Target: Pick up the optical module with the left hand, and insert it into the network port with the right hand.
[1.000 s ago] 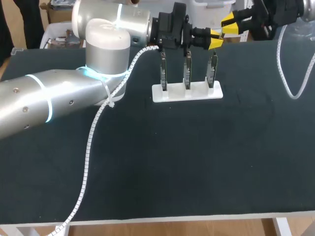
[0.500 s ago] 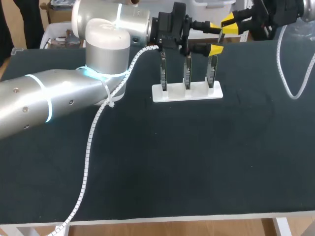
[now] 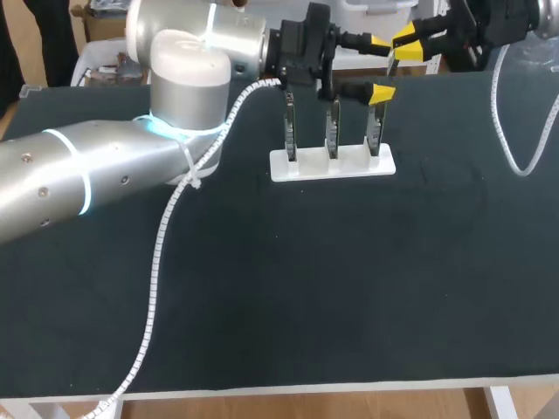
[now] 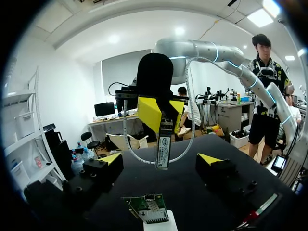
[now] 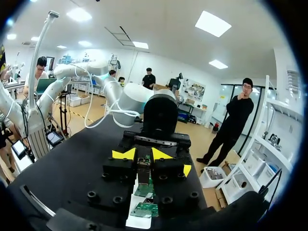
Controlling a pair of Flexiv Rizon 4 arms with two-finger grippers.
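Note:
The optical module (image 4: 163,144), a slim metal stick, hangs from my right gripper (image 4: 162,120), which is shut on its upper end. My left gripper (image 4: 161,161) is open, its yellow-tipped fingers (image 4: 111,159) standing well apart on either side of the module without touching it. In the head view both grippers meet above the right end of the white stand (image 3: 332,163), left gripper (image 3: 378,66) facing right gripper (image 3: 403,44). The stand carries three upright circuit boards (image 3: 332,127) with network ports. The right wrist view has the module (image 5: 143,168) between my right gripper's (image 5: 143,155) tips, boards (image 5: 144,188) below.
A white spiral cable (image 3: 522,131) loops over the table's back right. Another spiral cable (image 3: 162,253) trails from my left arm (image 3: 105,170) down toward the front left edge. Dark table (image 3: 349,288) stretches in front of the stand.
My left gripper has opened wide, letting go of the optical module. The module stays in my right gripper; neither arm has shifted much.

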